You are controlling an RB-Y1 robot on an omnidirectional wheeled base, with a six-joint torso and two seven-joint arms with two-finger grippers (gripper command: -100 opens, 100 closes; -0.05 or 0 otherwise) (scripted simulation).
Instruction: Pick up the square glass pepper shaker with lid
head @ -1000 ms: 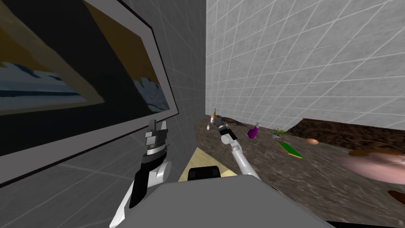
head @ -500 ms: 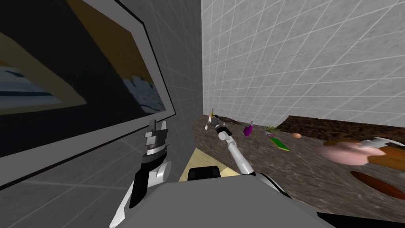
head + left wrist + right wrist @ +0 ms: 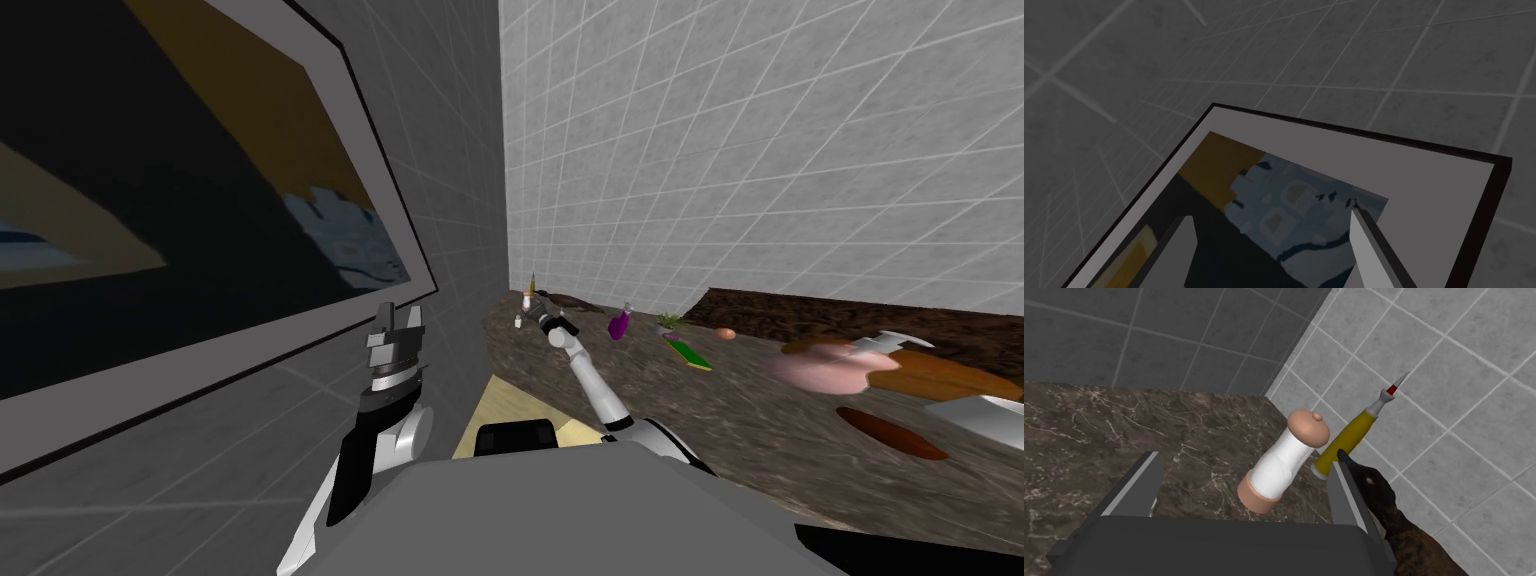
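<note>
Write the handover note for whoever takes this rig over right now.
Left gripper: open, raised idle beside the wall on my left.
Right gripper: open, reached out low over the dark marble counter near its corner.
Shaker: small, standing on the counter mostly hidden behind the right gripper's left finger, untouched. A yellow bottle stands just behind the white, peach-capped item in the gap, with a dark brown object alongside.
Done: approach.
Left: line up, advance, close on the shaker, lift clear of the bottle.
</note>
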